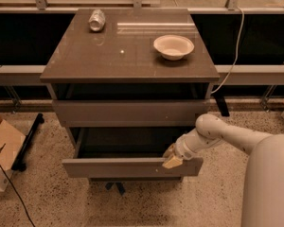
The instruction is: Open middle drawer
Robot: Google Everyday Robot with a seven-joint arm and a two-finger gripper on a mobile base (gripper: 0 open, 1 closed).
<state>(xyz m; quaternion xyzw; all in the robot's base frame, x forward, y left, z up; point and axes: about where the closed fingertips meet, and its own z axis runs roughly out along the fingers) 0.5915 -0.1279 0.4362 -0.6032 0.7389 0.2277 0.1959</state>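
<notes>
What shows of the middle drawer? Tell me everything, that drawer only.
The middle drawer is grey-brown and handleless, with a wide, low, flat front panel that looks like smooth laminate. It stands pulled well out of the cabinet, level, below the top drawer. Its inside lies in shadow and no contents show. The gripper sits at the top edge of the front panel, near its right end, and appears to touch it there.
</notes>
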